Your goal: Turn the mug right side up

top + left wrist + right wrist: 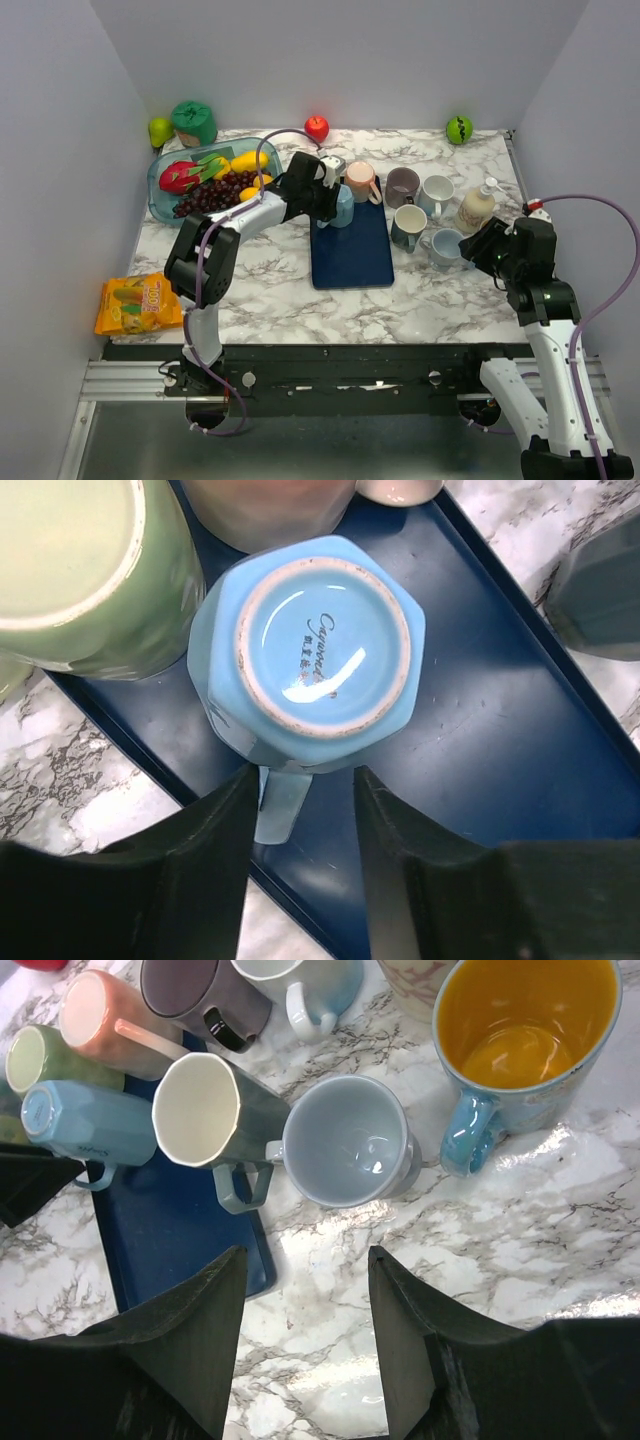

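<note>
Hovering part-open astride the handle (280, 805) of the inverted light-blue mug (320, 650) on the navy tray (500, 750), the left claw (305, 780) is judged poised for grasping, so closure is called for next.

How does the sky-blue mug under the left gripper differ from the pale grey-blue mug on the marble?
The sky-blue faceted mug stands upside down, base up; the pale grey-blue round mug stands upright, empty. The sky-blue mug sits on the navy tray; the pale one on the marble table. Both have one handle.
</note>
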